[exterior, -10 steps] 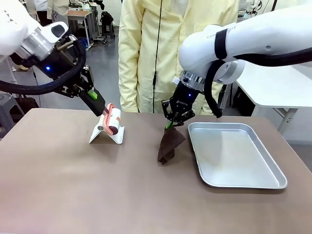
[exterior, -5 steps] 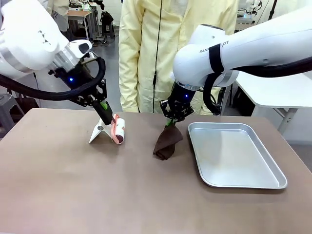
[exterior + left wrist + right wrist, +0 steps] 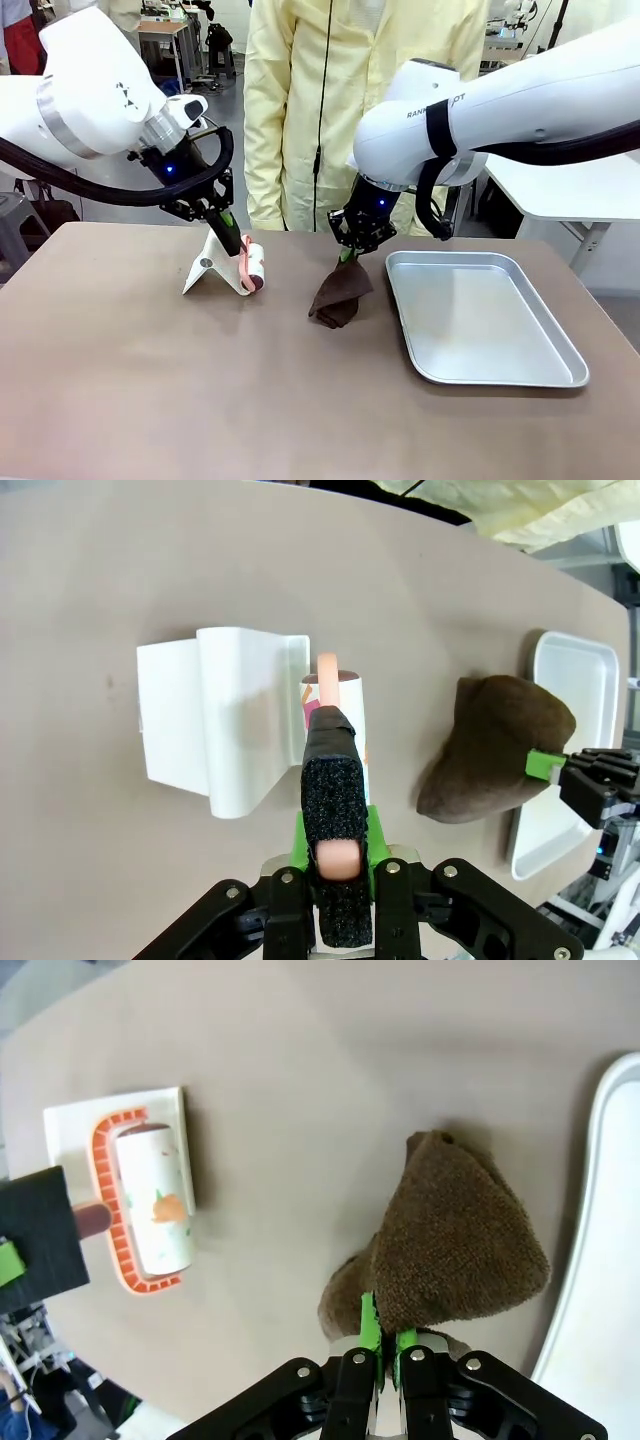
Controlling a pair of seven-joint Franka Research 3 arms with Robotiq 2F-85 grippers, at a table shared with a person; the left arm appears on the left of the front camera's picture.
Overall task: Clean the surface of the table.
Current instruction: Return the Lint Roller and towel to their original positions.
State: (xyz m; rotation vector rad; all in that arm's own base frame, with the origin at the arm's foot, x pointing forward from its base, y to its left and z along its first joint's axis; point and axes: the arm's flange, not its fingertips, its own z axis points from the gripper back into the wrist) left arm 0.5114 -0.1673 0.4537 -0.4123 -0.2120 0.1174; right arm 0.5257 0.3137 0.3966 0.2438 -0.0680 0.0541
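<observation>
Two arms work over the grey-brown table (image 3: pixel 150 400), a person in a pale yellow coat (image 3: pixel 300 110) standing at its far edge.

The table spans the whole foreground; a silver metal tray (image 3: pixel 480 315) lies on its right part. Left of the tray, the right gripper (image 3: pixel 350 252) pinches the top of a brown cloth (image 3: pixel 338 295) whose lower end rests on the table. The left gripper (image 3: pixel 233 242) is clamped on the handle of a lint roller (image 3: pixel 252 268) just beside its white stand (image 3: pixel 205 270).
</observation>
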